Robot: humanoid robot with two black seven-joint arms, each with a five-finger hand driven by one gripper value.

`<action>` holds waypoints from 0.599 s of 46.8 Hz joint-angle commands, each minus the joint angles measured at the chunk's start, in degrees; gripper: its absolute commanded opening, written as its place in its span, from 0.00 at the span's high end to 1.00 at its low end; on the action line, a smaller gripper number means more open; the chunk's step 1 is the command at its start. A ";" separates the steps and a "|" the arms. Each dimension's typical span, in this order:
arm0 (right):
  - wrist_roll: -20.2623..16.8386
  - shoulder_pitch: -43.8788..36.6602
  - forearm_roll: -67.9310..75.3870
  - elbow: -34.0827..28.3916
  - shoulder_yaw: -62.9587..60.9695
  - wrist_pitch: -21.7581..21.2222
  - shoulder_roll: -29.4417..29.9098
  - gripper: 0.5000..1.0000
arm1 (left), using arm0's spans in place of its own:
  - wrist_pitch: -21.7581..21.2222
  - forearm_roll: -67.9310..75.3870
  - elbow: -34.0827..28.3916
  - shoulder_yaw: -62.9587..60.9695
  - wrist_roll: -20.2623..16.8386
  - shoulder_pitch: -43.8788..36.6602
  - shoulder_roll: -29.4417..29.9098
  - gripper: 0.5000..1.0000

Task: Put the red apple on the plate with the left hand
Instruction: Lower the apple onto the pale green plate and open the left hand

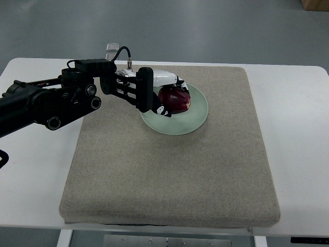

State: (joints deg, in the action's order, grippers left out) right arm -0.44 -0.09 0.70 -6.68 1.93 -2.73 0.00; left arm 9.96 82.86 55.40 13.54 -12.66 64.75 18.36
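A dark red apple (pixel 176 100) sits over a pale green plate (pixel 198 117) on the far middle of a beige mat. My left hand (pixel 163 92) reaches in from the left on a black arm and its fingers curl around the apple's left side and top. I cannot tell whether the apple rests on the plate or is held just above it. The right arm is out of view.
The beige mat (pixel 175 170) covers most of a white table (pixel 303 154). A small clear block (pixel 112 48) lies at the table's far edge behind my arm. Grey floor lies beyond the table.
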 commanded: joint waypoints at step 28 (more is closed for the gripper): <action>0.00 0.00 0.00 0.00 0.00 0.00 0.00 0.14 | -1.00 -0.68 -1.08 -1.85 0.09 -1.03 -1.05 0.15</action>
State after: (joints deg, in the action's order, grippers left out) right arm -0.44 -0.09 0.70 -6.68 1.93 -2.72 0.00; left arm 8.96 82.70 54.34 11.60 -12.56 63.72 17.24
